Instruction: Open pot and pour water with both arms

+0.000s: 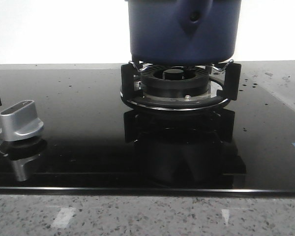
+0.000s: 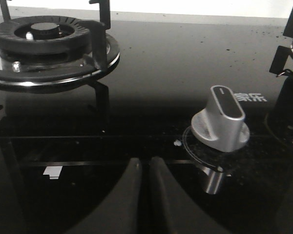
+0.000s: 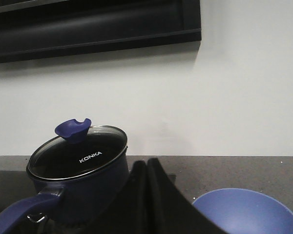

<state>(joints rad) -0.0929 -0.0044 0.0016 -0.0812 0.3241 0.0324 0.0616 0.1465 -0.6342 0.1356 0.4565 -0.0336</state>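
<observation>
Glossy black glass hob (image 1: 78,128) set in a speckled stone counter (image 1: 137,216), white wall (image 3: 224,87) behind, silver knob (image 2: 220,118) just ahead-right of the left fingers (image 2: 132,195). Navy pot (image 1: 182,29) sits on the burner ring (image 1: 179,86), handle mount with round hole facing the front camera; the right wrist view shows its glass lid (image 3: 78,152) on, blue lid knob (image 3: 73,129), "KONKA" print. Left gripper (image 2: 145,168) low over the hob, fingers pressed together; right gripper (image 3: 146,168) raised, fingers also together, pot beyond-left of them, blue bowl (image 3: 249,212) to their right.
</observation>
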